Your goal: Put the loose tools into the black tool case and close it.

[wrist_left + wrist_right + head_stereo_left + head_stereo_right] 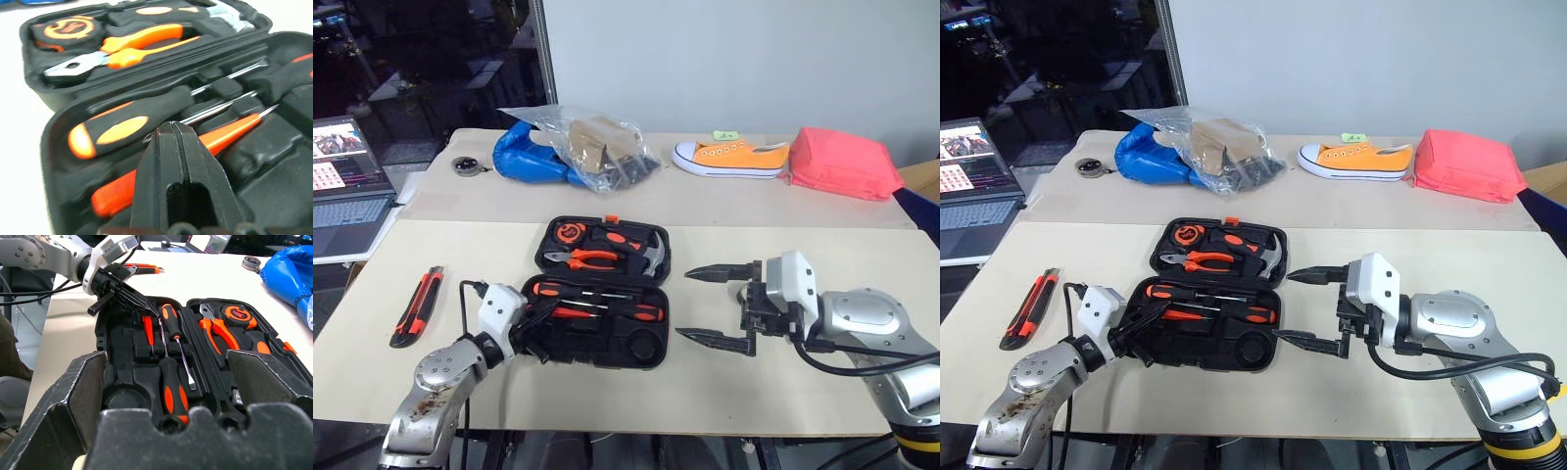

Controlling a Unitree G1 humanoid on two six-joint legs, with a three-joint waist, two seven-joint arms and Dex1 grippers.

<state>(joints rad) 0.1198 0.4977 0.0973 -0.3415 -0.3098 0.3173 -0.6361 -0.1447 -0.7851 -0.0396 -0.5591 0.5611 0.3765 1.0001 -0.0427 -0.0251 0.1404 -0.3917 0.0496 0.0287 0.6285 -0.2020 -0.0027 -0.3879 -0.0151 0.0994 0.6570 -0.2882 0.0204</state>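
Note:
The black tool case [646, 348] lies open in the middle of the table. Its near half holds two long black-and-orange screwdrivers [626, 311] [122, 129] and a small orange screwdriver [222, 137]. My left gripper [551, 310] is shut, and its tips [172, 128] hover just over the small orange screwdriver at the case's left end. They hold nothing. To the right of the case my right gripper [682, 305] stands wide open and empty, pointing at it. The orange-and-black utility knife [418, 305] lies on the table left of the case. The tape roll is at the back left of the table.
Orange pliers [592, 258], a hammer [652, 255] and a tape measure [570, 232] sit in the case's far half. At the back are a blue boxing glove partly under clear plastic [533, 159], an orange shoe [729, 157] and a red pouch [842, 163]. A laptop [342, 191] is at the far left.

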